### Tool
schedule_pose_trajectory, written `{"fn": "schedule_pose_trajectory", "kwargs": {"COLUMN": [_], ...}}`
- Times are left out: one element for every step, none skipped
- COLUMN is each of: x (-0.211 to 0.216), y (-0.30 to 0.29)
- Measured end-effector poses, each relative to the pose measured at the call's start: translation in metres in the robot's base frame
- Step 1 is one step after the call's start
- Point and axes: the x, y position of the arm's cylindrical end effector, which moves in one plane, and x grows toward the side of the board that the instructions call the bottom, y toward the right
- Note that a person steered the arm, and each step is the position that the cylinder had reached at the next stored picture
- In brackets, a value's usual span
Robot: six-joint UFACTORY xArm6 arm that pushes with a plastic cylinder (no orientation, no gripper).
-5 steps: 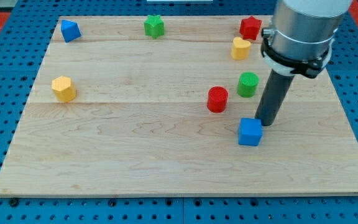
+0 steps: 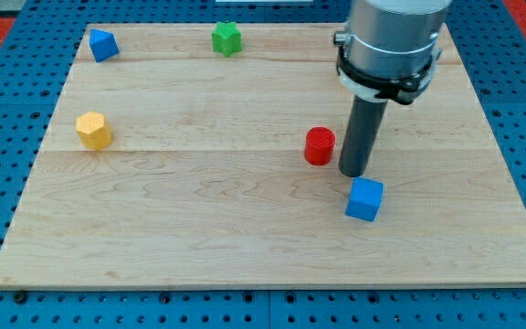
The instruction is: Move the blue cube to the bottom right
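The blue cube (image 2: 364, 198) lies on the wooden board, right of centre and in its lower half. My tip (image 2: 353, 173) stands just above the cube's upper left corner, very close to it, and just to the right of a red cylinder (image 2: 319, 145). The rod and the arm's grey body rise from there toward the view's top and hide the blocks behind them.
A second blue block (image 2: 104, 44) sits at the board's top left corner. A green star-shaped block (image 2: 227, 38) is at the top centre. A yellow hexagonal block (image 2: 93, 130) is at the left. The wooden board (image 2: 199, 228) rests on a blue pegboard.
My tip moved left, from the cube's upper right to its upper left. The arm now hides the green, yellow and red blocks at the upper right. The blue cube shifted very slightly.
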Motion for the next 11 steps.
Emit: {"fn": "schedule_pose_trajectory", "kwargs": {"x": [0.024, 0.042, 0.06, 0.065, 0.04, 0.014, 0.01, 0.01, 0.01, 0.01, 0.01], "y": [-0.004, 0.001, -0.025, 0.037, -0.009, -0.007, -0.006, -0.005, -0.003, -0.001, 0.001]}}
